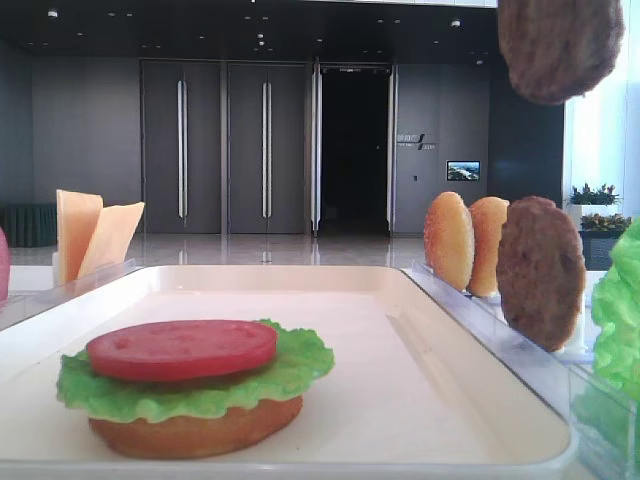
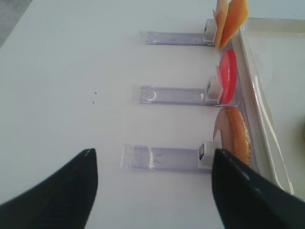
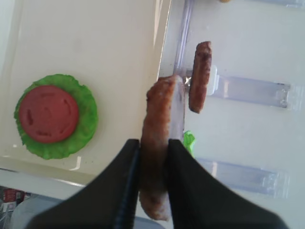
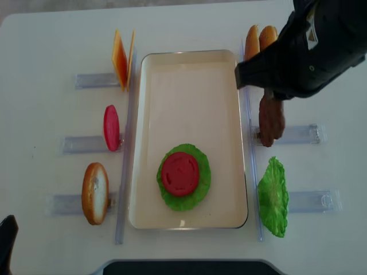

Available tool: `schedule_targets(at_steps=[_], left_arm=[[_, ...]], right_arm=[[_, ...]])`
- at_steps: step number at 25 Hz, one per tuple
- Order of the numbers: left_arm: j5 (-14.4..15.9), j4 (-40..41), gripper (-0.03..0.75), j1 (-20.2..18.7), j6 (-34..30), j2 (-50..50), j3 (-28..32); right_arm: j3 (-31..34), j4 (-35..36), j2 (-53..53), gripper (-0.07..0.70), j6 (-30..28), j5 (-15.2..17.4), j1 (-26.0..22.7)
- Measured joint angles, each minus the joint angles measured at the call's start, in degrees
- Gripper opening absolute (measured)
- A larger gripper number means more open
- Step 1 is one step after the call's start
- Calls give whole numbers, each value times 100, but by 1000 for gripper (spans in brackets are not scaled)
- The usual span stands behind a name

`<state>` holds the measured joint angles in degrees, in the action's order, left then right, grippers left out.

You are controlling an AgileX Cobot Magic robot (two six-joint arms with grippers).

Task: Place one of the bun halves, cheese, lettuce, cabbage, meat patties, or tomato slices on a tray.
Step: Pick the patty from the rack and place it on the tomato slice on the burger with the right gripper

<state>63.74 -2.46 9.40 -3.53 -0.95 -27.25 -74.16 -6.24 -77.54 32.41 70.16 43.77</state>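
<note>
My right gripper (image 3: pixel 153 148) is shut on a brown meat patty (image 3: pixel 159 124) held on edge, above the right rim of the cream tray (image 3: pixel 95 38); the low exterior view shows that patty high at the top right (image 1: pixel 560 45). A second patty (image 3: pixel 200 76) stands in its clear rack beside it. On the tray (image 4: pixel 189 52) lies a stack: bun half (image 1: pixel 190 435), lettuce (image 4: pixel 198 189), tomato slice (image 4: pixel 180 173). My left gripper (image 2: pixel 153 155) is open and empty over the table left of the tray, above a clear rack (image 2: pixel 162 158).
Left of the tray, racks hold cheese slices (image 4: pixel 121 57), a tomato slice (image 4: pixel 110 127) and a bun half (image 4: pixel 94 192). On the right stand two bun halves (image 4: pixel 258 40) and a lettuce leaf (image 4: pixel 273 197). The right arm (image 4: pixel 309 51) covers the far right corner.
</note>
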Motion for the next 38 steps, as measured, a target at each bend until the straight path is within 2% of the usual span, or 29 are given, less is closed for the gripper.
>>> schedule_targets(at_steps=[8, 15, 18, 32, 38], left_arm=[[0, 0, 573, 0, 0, 0, 0], [0, 0, 573, 0, 0, 0, 0], [0, 0, 573, 0, 0, 0, 0], [0, 0, 573, 0, 0, 0, 0], [0, 0, 573, 0, 0, 0, 0]], right_arm=[[637, -38, 872, 157, 1047, 13, 932], [964, -549, 1137, 157, 2170, 13, 2185], [971, -713, 1137, 157, 2434, 7, 2453], [971, -891, 1137, 157, 2380, 11, 2475], [971, -736, 1137, 157, 1827, 6, 1876]])
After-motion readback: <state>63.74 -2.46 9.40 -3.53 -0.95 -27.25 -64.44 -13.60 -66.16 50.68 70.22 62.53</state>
